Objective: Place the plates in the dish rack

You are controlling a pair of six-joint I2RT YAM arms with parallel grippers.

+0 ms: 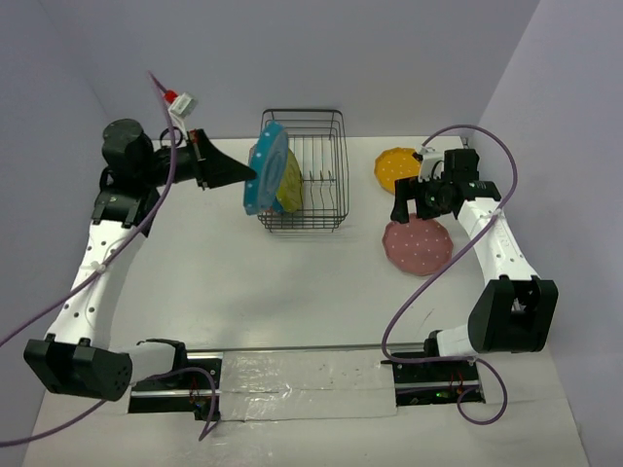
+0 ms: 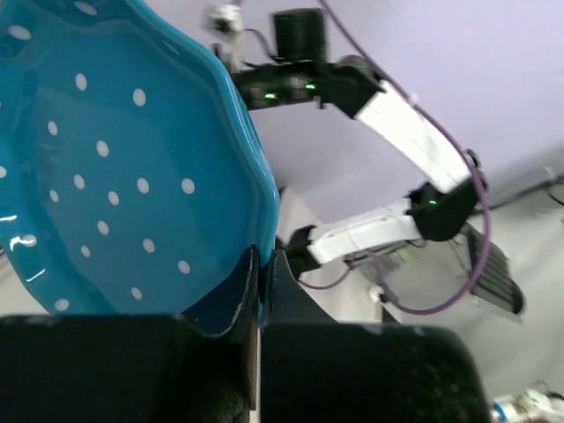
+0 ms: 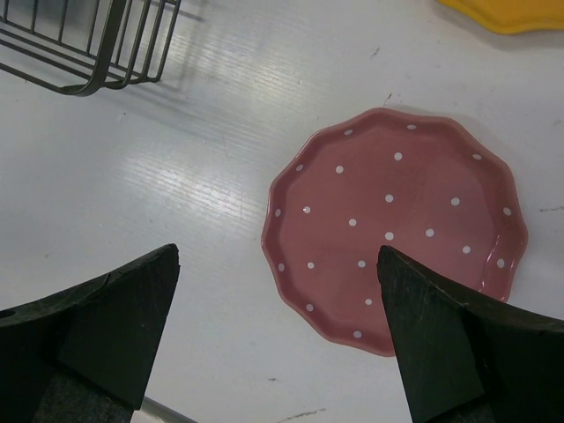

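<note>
My left gripper [image 1: 240,173] is shut on the rim of a teal-blue dotted plate [image 1: 264,167], holding it upright at the left end of the black wire dish rack [image 1: 321,173]. In the left wrist view the fingers [image 2: 236,286] pinch the teal plate [image 2: 115,176] at its edge. A yellow-green plate [image 1: 290,182] stands in the rack just behind it. My right gripper [image 1: 414,207] is open and empty above the far edge of a pink plate [image 1: 417,246] lying flat on the table. The right wrist view shows this pink plate [image 3: 397,225] between the open fingers. An orange-yellow plate [image 1: 396,167] lies flat behind it.
The white table [image 1: 292,292] is walled by purple panels at the back and sides. The rack's corner [image 3: 88,53] and the orange-yellow plate's edge [image 3: 515,13] show at the top of the right wrist view. Purple cables hang from both arms.
</note>
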